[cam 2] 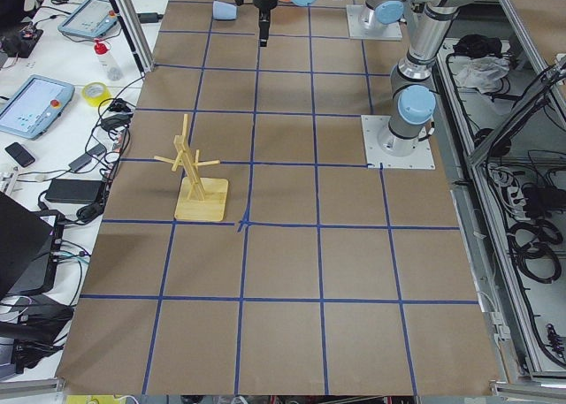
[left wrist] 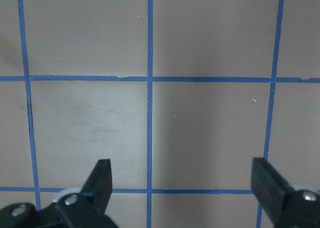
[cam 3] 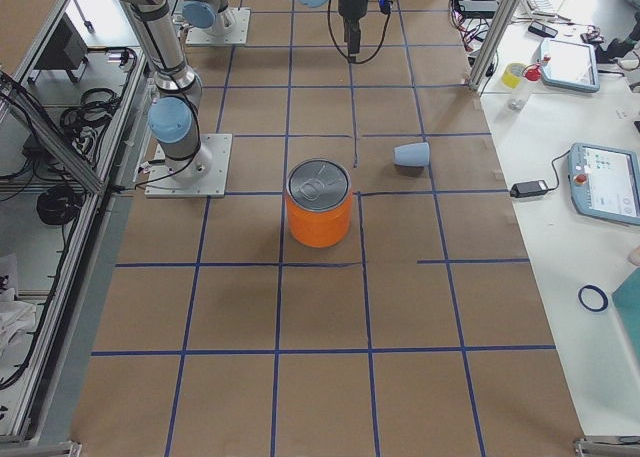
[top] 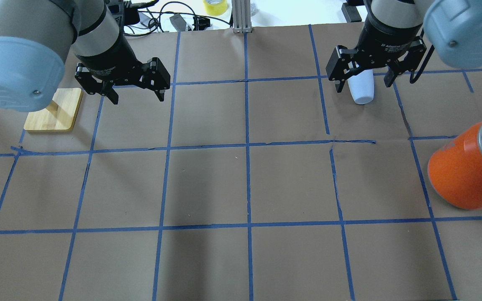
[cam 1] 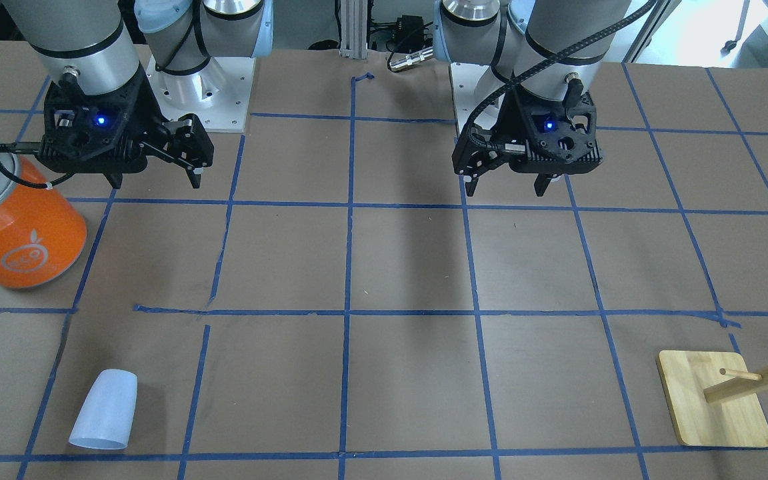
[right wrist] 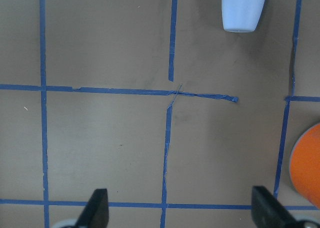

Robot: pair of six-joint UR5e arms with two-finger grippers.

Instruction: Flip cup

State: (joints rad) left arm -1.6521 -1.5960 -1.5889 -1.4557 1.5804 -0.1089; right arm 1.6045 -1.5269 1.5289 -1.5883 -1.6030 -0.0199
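While both arms hang above the brown paper-covered counter (cam 1: 411,267), the small pale blue-white plastic cup (cam 1: 104,410) lies, as it seems to us, on its side near the operators' edge, on the robot's right half. It is well apart from the big orange can with a silver top (cam 1: 21,233). The right end effector (cam 1: 155,179) has its fingers (cam 1: 194,157) spread wide and holds nothing. The left end effector (top: 137,99) is the same, spread and empty. In the overhead view the cup seems to sit between the right fingers, but the front view shows it well apart from them.

We judge the cup very light, with a thin smooth wall that may bend under a strong squeeze. Because it is tapered, it can roll in a curve if pushed. We would take it across the middle of the body, one finger on each side, with gentle force, and then turn the wrist.
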